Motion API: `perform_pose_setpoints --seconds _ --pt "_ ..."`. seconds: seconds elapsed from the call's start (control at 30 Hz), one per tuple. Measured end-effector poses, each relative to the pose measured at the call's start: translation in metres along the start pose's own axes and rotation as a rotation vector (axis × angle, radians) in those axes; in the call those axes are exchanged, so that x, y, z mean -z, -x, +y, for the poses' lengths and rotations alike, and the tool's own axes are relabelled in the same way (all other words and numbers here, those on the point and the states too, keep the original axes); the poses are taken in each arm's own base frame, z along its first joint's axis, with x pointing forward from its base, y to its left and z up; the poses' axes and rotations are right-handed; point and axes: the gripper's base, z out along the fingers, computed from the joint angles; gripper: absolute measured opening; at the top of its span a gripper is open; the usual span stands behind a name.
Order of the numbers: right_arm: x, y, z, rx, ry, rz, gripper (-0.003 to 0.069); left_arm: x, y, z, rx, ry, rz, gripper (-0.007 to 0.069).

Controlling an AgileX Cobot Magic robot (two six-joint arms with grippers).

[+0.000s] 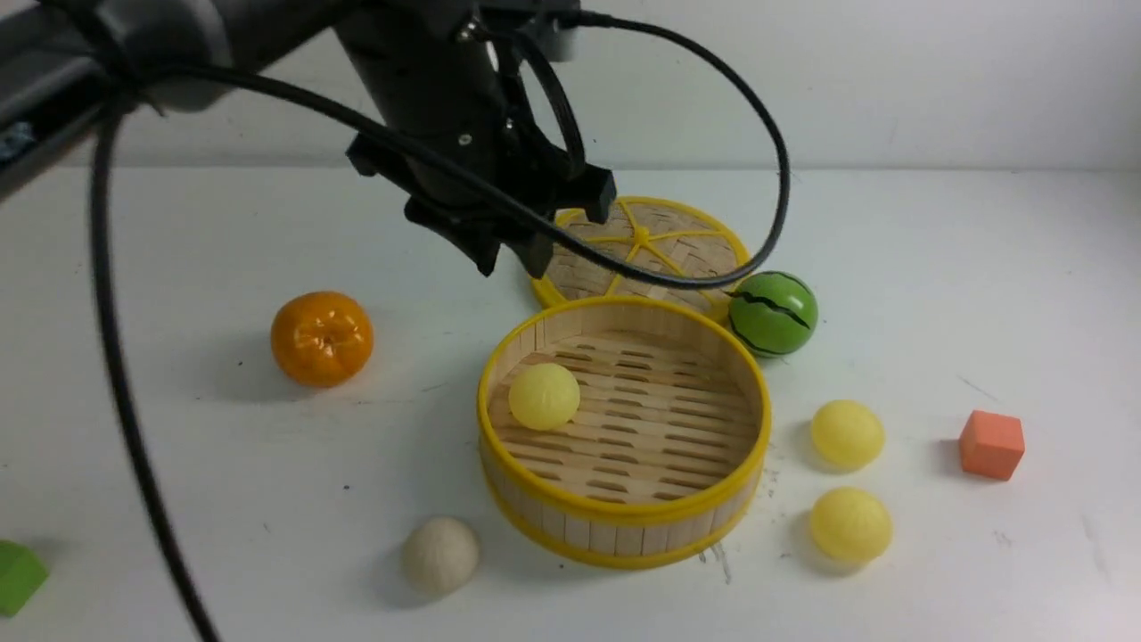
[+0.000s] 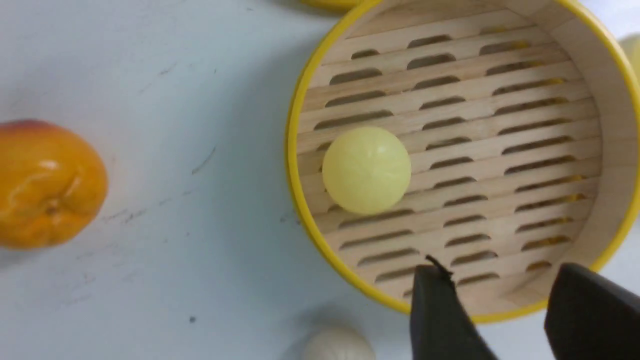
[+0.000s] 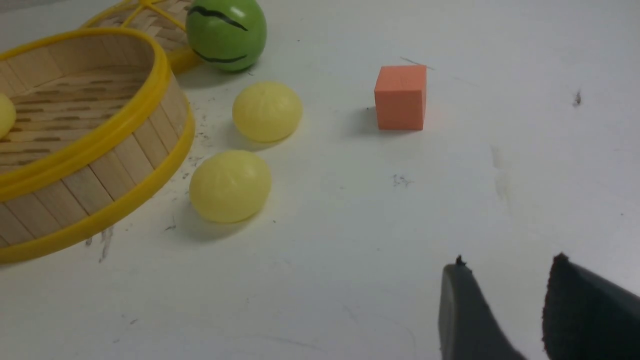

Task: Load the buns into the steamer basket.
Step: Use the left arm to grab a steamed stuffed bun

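Note:
The steamer basket (image 1: 624,515) stands mid-table and holds one pale yellow bun (image 1: 544,396) at its left side, also in the left wrist view (image 2: 366,170). Two pale yellow buns (image 1: 847,433) (image 1: 850,523) lie on the table right of the basket, also in the right wrist view (image 3: 267,111) (image 3: 230,186). A beige bun (image 1: 439,554) lies at the basket's front left. My left gripper (image 1: 514,260) hangs open and empty high above the basket. My right gripper (image 3: 505,272) is open and empty, low over bare table, away from the buns.
An orange tangerine (image 1: 322,338) sits left of the basket. The woven lid (image 1: 660,245) lies behind it, with a green watermelon ball (image 1: 772,313) at the back right. An orange cube (image 1: 991,444) is at the right, and a green block (image 1: 16,578) at the front left edge.

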Motion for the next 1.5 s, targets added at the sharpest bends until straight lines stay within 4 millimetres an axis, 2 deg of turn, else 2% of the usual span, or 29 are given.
perform_pose_setpoints --seconds 0.03,0.07,0.1,0.13,0.17,0.27,0.33,0.43,0.47,0.63,0.67,0.8,1.3,1.4,1.47,1.5 --pt "0.000 0.000 0.000 0.000 0.000 0.000 0.0239 0.005 -0.017 0.003 0.005 0.006 0.035 0.0165" --pt "0.000 0.000 0.000 0.000 0.000 0.000 0.0239 0.009 -0.029 0.004 0.010 0.003 0.058 0.0125" --pt "0.000 0.000 0.000 0.000 0.000 0.000 0.0239 0.001 -0.051 0.007 0.011 0.013 0.131 0.0067" --pt "0.000 0.000 0.000 0.000 0.000 0.000 0.0239 0.003 -0.054 0.008 0.011 0.014 0.134 0.0050" --pt "0.000 0.000 0.000 0.000 0.000 0.000 0.0239 -0.009 -0.079 0.012 0.012 0.024 0.203 -0.0010" --pt "0.000 0.000 0.000 0.000 0.000 0.000 0.0239 -0.034 -0.111 0.017 0.014 0.029 0.235 -0.0013" --pt "0.000 0.000 0.000 0.000 0.000 0.000 0.0239 -0.047 -0.119 0.018 0.011 0.027 0.232 -0.0013" --pt "0.000 0.000 0.000 0.000 0.000 0.000 0.0239 -0.063 -0.121 0.018 -0.001 0.024 0.221 0.0005" --pt "0.000 0.000 0.000 0.000 0.000 0.000 0.0239 -0.072 -0.120 0.018 -0.007 0.023 0.214 0.0034" --pt "0.000 0.000 0.000 0.000 0.000 0.000 0.0239 -0.096 -0.118 0.018 -0.011 0.024 0.218 0.0153" --pt "0.000 0.000 0.000 0.000 0.000 0.000 0.0239 -0.104 -0.117 0.018 -0.013 0.023 0.210 0.0200" --pt "0.000 0.000 0.000 0.000 0.000 0.000 0.0239 -0.116 -0.114 0.018 -0.023 0.027 0.181 0.0251" --pt "0.000 0.000 0.000 -0.001 0.000 0.000 0.0239 -0.142 -0.117 0.022 -0.066 0.063 0.213 0.0233" --pt "0.000 0.000 0.000 -0.001 0.000 0.000 0.0239 -0.144 -0.119 0.022 -0.062 0.063 0.226 0.0187" --pt "0.000 0.000 0.000 -0.001 0.000 0.000 0.0239 -0.142 -0.119 0.022 -0.056 0.060 0.239 0.0076" --pt "0.000 0.000 0.000 -0.001 0.000 0.000 0.0239 -0.142 -0.119 0.022 -0.056 0.060 0.238 0.0065"
